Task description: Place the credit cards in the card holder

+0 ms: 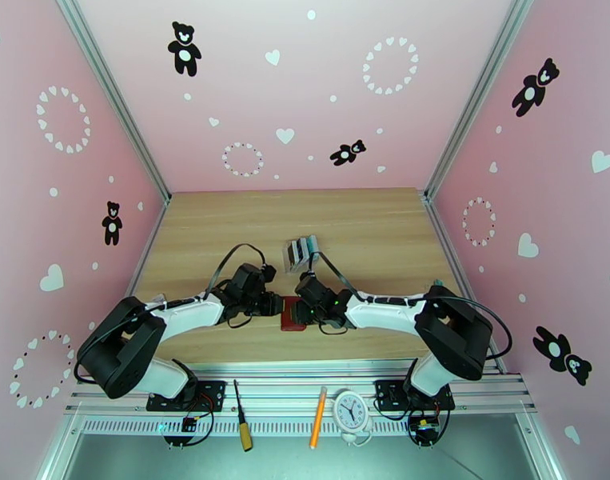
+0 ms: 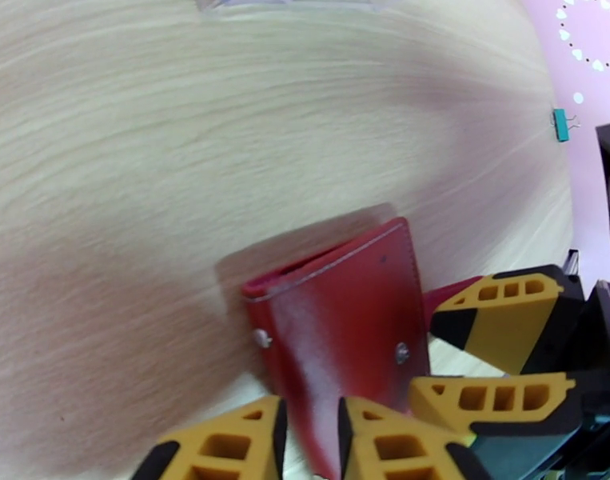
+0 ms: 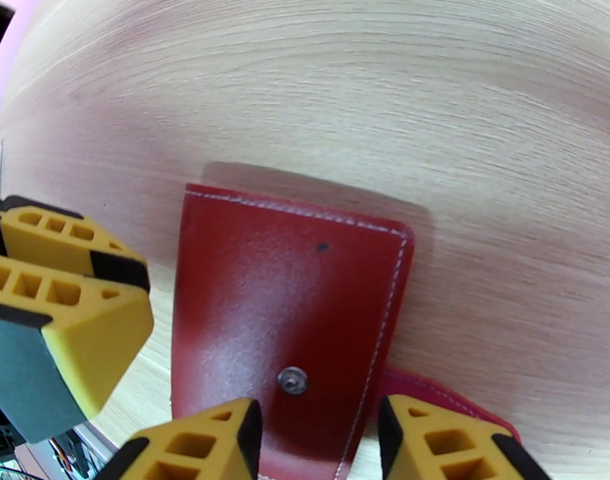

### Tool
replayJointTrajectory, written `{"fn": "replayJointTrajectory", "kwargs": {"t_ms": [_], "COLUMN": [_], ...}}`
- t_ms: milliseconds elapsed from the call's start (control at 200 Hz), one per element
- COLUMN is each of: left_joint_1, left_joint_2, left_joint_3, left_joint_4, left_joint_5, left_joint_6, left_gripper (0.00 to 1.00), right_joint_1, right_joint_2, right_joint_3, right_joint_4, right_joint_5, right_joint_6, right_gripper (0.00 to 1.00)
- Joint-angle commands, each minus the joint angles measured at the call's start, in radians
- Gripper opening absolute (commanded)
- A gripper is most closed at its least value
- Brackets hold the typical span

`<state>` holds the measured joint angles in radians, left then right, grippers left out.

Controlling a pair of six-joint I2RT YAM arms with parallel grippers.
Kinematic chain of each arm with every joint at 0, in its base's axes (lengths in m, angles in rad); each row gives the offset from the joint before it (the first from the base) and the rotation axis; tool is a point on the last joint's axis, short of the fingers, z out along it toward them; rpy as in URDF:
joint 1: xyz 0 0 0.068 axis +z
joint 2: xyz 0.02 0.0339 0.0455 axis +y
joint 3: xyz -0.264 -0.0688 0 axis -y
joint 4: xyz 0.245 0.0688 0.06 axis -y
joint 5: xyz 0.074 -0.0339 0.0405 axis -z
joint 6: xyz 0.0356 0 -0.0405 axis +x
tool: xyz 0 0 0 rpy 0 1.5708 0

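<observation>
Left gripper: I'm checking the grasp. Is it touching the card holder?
Not touching. The left wrist view shows the card holder just beyond the fingers of the left gripper, with no leather against the inner pads.

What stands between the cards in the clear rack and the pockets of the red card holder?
The card holder lies folded, outer cover up, hiding its pockets. The right gripper straddles its edge; the left gripper is beside it, clear of it. Nothing else visibly blocks the cards.

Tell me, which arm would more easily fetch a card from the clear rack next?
Probably the right. The rack sits just beyond the right gripper, which straddles the card holder loosely. The left gripper isn't holding it but could steady it.
</observation>
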<state>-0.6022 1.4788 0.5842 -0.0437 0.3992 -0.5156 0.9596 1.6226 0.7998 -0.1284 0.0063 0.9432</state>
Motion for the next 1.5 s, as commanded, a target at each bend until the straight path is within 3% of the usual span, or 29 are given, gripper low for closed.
{"fn": "replayJointTrajectory", "kwargs": {"t_ms": [0,551,1492], "left_joint_1": [-0.004,-0.005,-0.004], "left_joint_2": [0.011,0.046,0.087], "left_joint_3": [0.006,0.02,0.035], "left_joint_4": [-0.024,-0.038,-0.043], "left_joint_5": [-0.028,-0.041,-0.04], "left_joint_6": [0.022,0.029,0.032], "left_gripper": [0.26,0.13,0.11], "right_joint_1": [-0.008,-0.018,-0.058], "right_joint_2": [0.017,0.021,-0.02], "right_joint_3": [-0.018,-0.028,-0.061], "right_joint_4": [0.014,0.052,0.131], "right_joint_5": [-0.012,-0.052,-0.149], "right_joint_6": [0.014,0.016,0.038], "right_gripper": [0.46,0.45,0.44]}}
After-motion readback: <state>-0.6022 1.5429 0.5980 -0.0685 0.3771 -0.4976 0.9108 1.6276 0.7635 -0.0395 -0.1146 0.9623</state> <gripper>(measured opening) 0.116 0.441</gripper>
